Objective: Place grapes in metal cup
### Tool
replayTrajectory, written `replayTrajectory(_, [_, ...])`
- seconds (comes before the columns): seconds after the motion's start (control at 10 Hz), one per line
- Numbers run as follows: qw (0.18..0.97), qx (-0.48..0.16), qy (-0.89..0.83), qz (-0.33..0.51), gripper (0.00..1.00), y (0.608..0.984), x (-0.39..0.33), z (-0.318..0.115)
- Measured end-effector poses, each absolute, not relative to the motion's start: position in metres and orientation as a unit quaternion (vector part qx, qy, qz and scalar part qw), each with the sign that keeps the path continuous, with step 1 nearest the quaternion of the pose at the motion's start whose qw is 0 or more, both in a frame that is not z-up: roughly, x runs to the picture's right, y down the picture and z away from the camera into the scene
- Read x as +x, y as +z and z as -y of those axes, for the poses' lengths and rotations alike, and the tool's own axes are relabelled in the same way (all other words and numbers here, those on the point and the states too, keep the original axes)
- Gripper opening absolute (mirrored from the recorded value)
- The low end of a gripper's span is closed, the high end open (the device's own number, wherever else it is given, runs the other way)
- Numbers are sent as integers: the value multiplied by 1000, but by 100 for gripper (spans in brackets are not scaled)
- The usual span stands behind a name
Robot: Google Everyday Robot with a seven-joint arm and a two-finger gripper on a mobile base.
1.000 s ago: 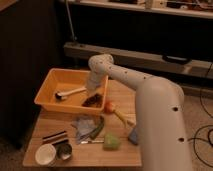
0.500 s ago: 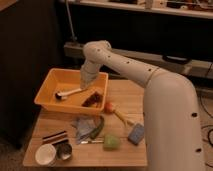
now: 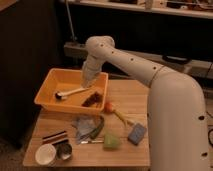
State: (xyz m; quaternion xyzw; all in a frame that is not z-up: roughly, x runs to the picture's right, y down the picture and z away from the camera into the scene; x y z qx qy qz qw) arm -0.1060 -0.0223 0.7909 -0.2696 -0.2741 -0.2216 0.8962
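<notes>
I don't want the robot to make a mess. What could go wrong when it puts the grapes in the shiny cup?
The gripper hangs over the orange plastic bin, just above the dark reddish-purple grapes lying inside. The bunch might slip loose on the way out of the bin. The small shiny metal cup stands right beside the round white cup, so the grapes could drop into the wrong one or tip it.

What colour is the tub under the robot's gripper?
An orange-yellow plastic tub, shown in camera view; the gripper hangs above its inside.
</notes>
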Motion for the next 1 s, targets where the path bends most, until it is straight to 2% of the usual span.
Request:
replayTrajectory(0.3, [905, -268, -206, 259, 79, 840, -98, -4])
replayTrajectory(0.6, [919, -266, -182, 227, 80, 881, -91, -20])
replayTrajectory(1.0, [922, -270, -178, 214, 80, 905, -89, -23])
